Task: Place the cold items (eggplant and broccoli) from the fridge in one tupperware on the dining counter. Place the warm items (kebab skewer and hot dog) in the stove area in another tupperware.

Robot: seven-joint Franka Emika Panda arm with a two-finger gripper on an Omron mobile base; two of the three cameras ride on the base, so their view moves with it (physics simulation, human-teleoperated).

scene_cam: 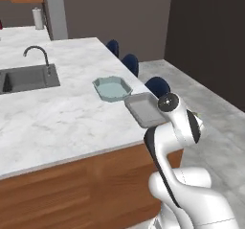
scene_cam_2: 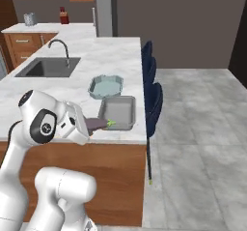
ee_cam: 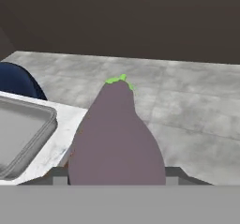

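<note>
Eggplant (ee_cam: 116,138): plump, dull purple, green-capped

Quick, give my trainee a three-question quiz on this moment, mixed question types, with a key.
1. True or false: the gripper holds the eggplant.
2. Which tupperware is nearer the eggplant: A) grey B) teal?
3. Fill in: the eggplant's green stem points toward the ____ tupperware.

Key:
1. True; it sits between the jaws.
2. A.
3. Grey, judging by the right base view.
</note>
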